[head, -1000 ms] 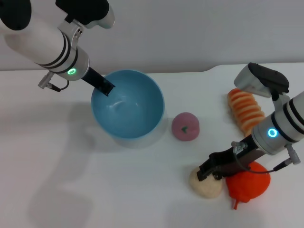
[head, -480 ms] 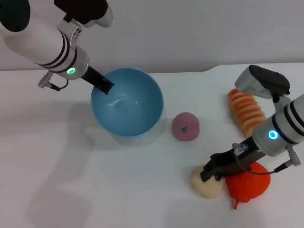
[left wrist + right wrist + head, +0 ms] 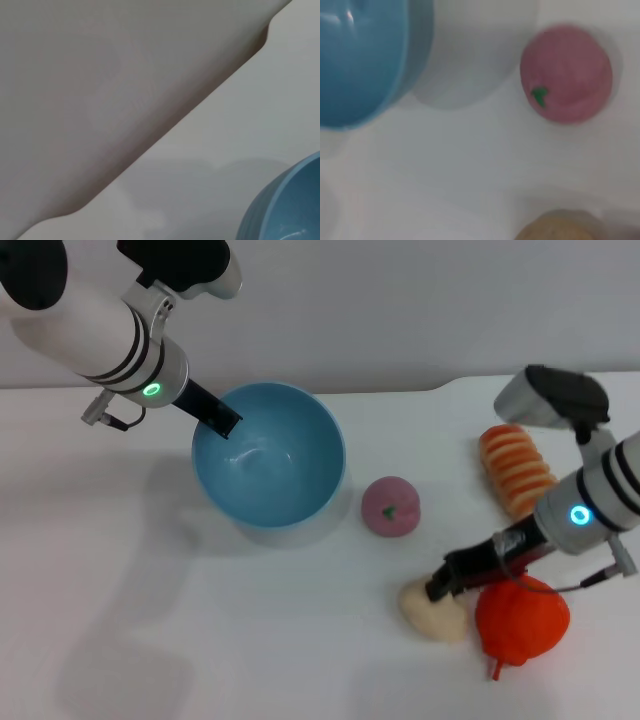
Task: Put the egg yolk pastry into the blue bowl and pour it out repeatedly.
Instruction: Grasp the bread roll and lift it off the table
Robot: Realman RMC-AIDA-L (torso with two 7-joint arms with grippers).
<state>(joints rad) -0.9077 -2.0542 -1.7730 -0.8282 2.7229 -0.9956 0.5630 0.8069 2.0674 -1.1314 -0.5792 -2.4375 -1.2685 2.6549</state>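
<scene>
We see right pincer (image 3: 437, 591) touching pale beige dough-like egg yolk pastry (image 3: 432, 612), grip state unclear; left pincer (image 3: 226, 426) on light-blue plastic bowl (image 3: 290, 495) rim, likewise unclear; bowl empty, transfer pending.

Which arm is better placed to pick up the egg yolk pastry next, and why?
The right. Its claw is already at the egg yolk pastry, near the table's front edge. The left claw is at the blue bowl's far rim, well away from the pastry.
</scene>
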